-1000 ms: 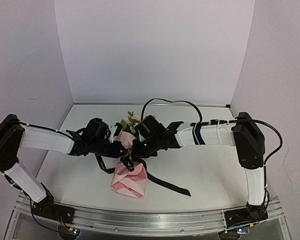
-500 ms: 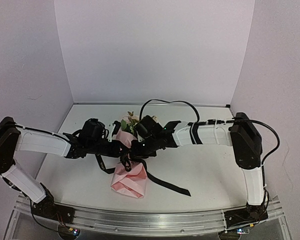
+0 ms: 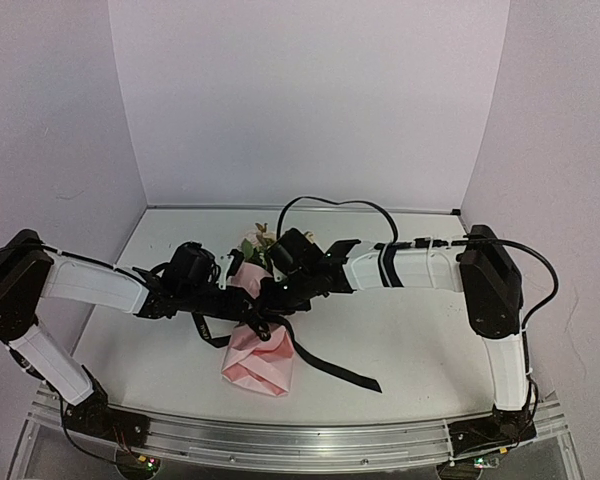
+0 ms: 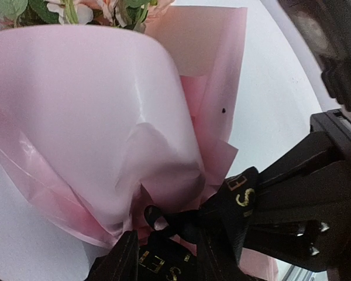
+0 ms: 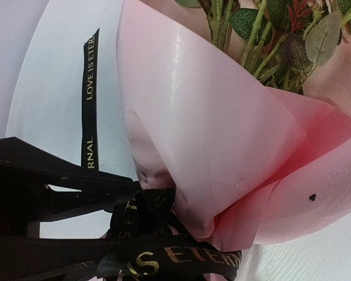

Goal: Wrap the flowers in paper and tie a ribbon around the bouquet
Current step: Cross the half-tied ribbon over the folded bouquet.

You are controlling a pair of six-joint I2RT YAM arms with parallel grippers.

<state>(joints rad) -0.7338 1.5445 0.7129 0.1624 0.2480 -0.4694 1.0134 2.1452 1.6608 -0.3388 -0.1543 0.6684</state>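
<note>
1. The bouquet lies on its side in the middle of the table, between the two grippers. Its blooms point to the far wall and its folded tail to the near edge.
2. The paper is thin, glossy and light pink. It curves into a smooth cone and gathers into soft creases at the narrow waist.
3. The flowers show at the cone's mouth as thin green stems, veined leaves and pale petals.
4. The ribbon is narrow, flat and black, with gold lettering. It bunches into a knot at the waist, and one tail trails loose over the table toward the near right.
5. The right gripper is pinched closed on a strand of ribbon just beside the knot.
6. The left gripper is at the knot's other side, fingers apart, with a lettered strand lying between them.
7. The table is smooth and white.
</note>
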